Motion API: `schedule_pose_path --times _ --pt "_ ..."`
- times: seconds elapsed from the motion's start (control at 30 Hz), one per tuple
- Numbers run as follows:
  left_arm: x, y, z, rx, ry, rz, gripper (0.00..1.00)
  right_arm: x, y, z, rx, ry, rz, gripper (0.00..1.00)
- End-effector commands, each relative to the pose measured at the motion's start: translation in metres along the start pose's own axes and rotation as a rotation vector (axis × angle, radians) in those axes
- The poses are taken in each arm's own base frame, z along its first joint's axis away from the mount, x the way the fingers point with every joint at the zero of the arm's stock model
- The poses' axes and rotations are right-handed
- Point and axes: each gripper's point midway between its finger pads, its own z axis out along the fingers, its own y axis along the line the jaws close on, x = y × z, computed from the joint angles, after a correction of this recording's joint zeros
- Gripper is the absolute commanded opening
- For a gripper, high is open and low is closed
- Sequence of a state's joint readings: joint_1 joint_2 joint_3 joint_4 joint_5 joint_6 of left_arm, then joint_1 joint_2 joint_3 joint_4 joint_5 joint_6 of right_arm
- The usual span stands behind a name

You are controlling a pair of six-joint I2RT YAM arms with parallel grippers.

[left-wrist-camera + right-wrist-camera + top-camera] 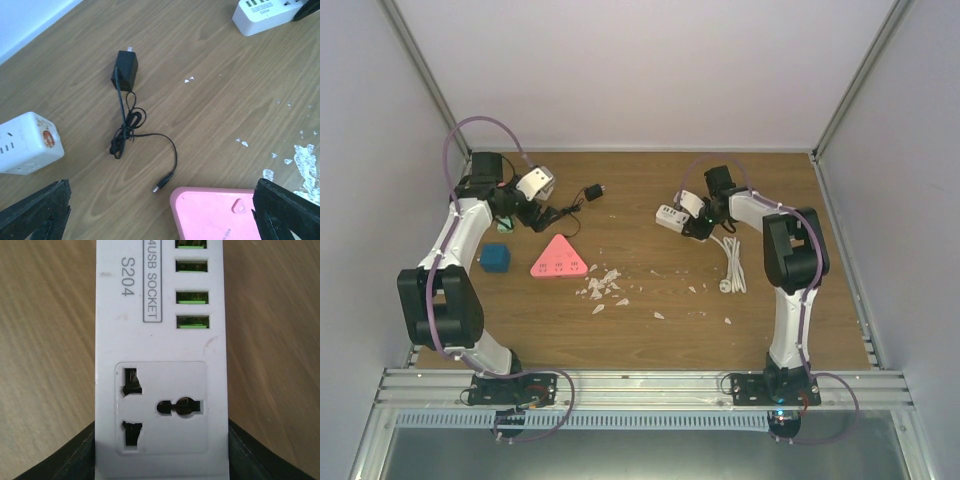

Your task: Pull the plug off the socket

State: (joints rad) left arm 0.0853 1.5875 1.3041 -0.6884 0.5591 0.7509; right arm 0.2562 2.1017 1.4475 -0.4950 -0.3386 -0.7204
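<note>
Plug (125,70) lay loose on the bench (225,90), its cord (131,120) tangled beside it, well apart from the socket strip (160,365). Right jaws clamped that strip; left jaws stood apart.

Black plug (125,70) lies off white socket (160,365)

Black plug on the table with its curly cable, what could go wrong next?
The black plug lies free, its thin cable looped beside the pink triangle. The open left gripper hangs right above, so a low move might snag the cable and drag the plug. The right gripper is clamped on the white power strip; a sudden swing could tug its white cord.
</note>
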Motion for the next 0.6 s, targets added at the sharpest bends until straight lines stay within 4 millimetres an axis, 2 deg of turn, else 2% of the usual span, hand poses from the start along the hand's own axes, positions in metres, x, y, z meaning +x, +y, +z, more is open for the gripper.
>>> schedule_pose_path --times 0.0,0.27,0.4,0.57 --pt "-0.024 0.017 -0.008 -0.092 -0.064 0.041 0.99 0.019 -0.028 -0.012 0.073 0.024 0.150 0.51" --pt "-0.035 0.031 -0.006 -0.151 -0.105 0.025 0.99 0.080 -0.063 -0.035 0.144 0.082 0.365 0.48" --pt "-0.033 0.032 0.000 -0.139 -0.104 0.009 0.99 0.113 -0.079 -0.049 0.176 0.089 0.481 0.49" --pt "-0.034 0.033 0.005 -0.122 -0.115 -0.019 0.99 0.132 -0.089 -0.063 0.208 0.084 0.560 0.49"
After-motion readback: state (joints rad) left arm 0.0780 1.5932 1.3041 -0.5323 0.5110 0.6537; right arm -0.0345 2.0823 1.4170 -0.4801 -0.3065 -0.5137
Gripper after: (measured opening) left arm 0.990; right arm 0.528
